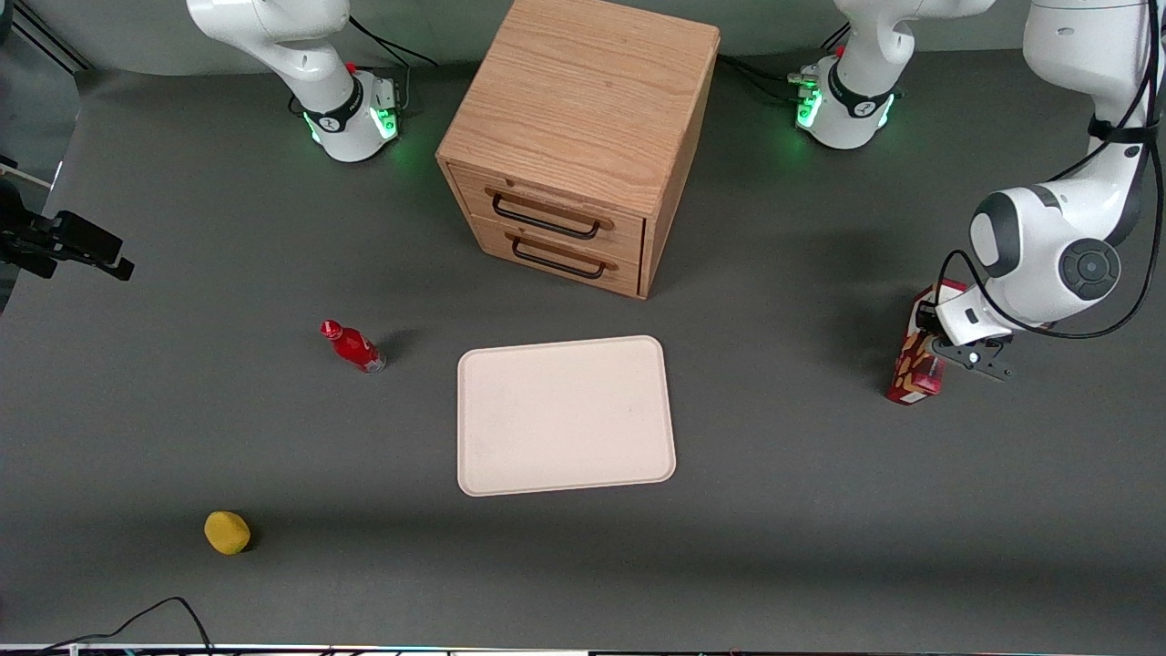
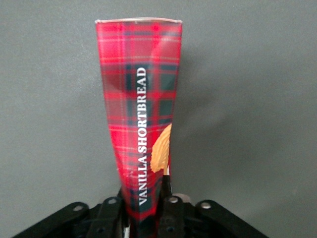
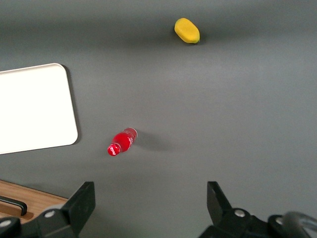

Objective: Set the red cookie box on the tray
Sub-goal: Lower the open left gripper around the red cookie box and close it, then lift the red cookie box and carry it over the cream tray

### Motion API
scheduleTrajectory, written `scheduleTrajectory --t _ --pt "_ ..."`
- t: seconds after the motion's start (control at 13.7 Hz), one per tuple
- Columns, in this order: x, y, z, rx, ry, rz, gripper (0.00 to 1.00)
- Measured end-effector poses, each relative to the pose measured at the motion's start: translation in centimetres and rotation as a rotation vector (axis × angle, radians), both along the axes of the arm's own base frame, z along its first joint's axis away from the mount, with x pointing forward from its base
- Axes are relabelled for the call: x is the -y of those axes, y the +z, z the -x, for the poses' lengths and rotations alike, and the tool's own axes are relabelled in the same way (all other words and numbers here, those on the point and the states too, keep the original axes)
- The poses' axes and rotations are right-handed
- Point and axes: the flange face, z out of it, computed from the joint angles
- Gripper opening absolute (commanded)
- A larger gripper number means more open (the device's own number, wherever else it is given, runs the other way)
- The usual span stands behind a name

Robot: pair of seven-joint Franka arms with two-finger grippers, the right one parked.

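Front view: left arm's hand [image 1: 967,353] grips the slim red tartan cardboard cookie box [image 1: 915,360] at the working arm's end of the grey bench [image 1: 774,547].

The hand's fingers [image 2: 171,210] are clamped on the box's broad faces, as the left wrist view shows, where the box [image 2: 141,124] runs across the hand. The box is held on edge, its long axis roughly level, well apart from the large flat cream rectangular tray [image 1: 565,415]. To do the step well: lift clear of the bench, carry toward the tray, lower over its middle and release only once the box is supported; a narrow box on edge tips easily.
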Motion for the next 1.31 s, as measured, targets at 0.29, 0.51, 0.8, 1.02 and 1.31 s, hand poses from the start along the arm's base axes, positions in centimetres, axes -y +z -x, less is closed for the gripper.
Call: scheduleTrajectory --t 0.29,0.51,0.8,1.02,1.31 --pt "0.2 6.4 -3.8 -0.037 0.078 0.018 0.0" --pt "4.2 18.9 -7.5 -0.074 0.247 0.018 0.0" --pt "19.6 26.5 -7.0 -0.062 0.497 -0.001 0.0" --pt "30.2 24.7 -4.8 -0.081 0.607 -0.016 0.0" --pt "40.8 16.9 -4.0 -0.029 0.663 -0.001 0.0"
